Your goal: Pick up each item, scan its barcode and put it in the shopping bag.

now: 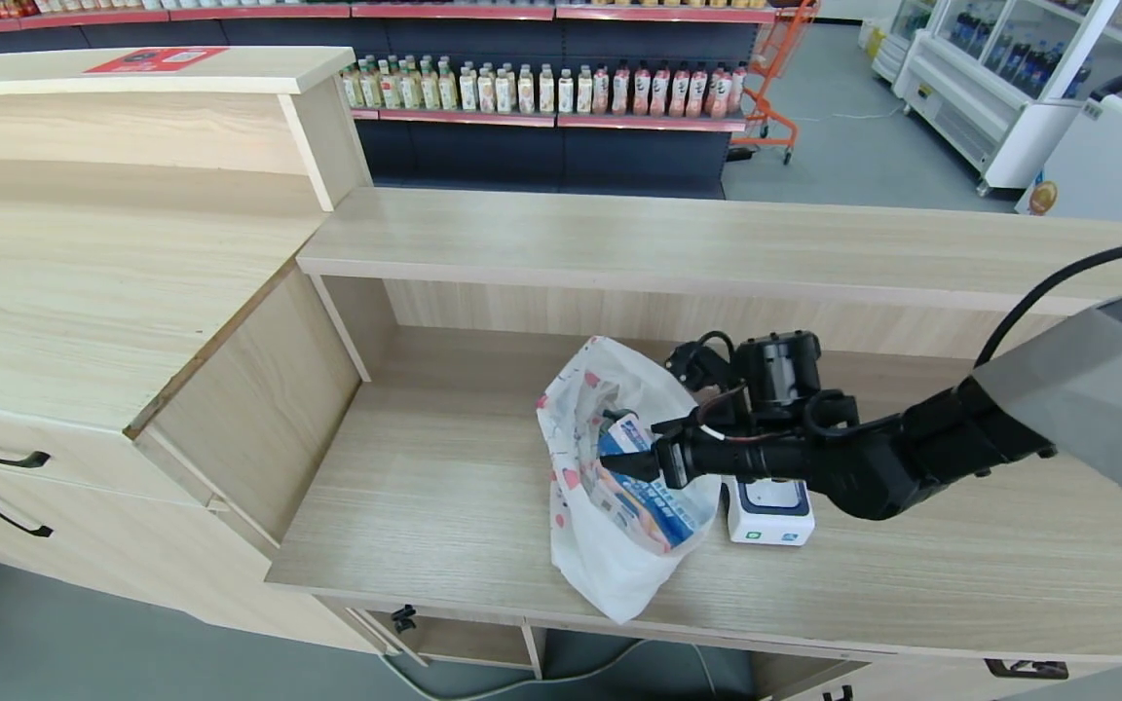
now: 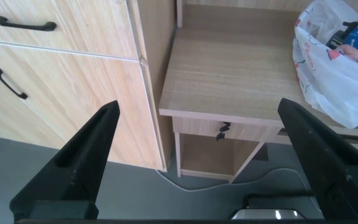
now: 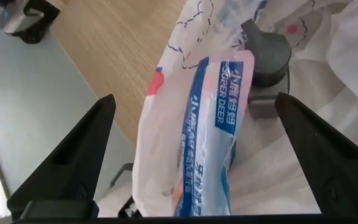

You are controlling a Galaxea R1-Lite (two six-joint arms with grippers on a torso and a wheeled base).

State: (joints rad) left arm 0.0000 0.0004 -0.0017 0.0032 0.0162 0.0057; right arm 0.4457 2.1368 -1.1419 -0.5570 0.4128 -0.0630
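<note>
Right hand [image 1: 621, 465] hovers wide open over the shopping bag [image 1: 592, 565], which slumps on the table [image 1: 425, 506] just beside the white scanner [image 1: 768, 513], apparently because the blue-and-pink packet [image 1: 654, 511] already lies inside it.

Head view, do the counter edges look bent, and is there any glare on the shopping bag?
Head view: yes, the counter edges bow slightly, a wide-lens effect; the shopping bag shows no glare, and shadows on the wood are faint. Left wrist view: the shopping bag is evenly lit there too.
</note>
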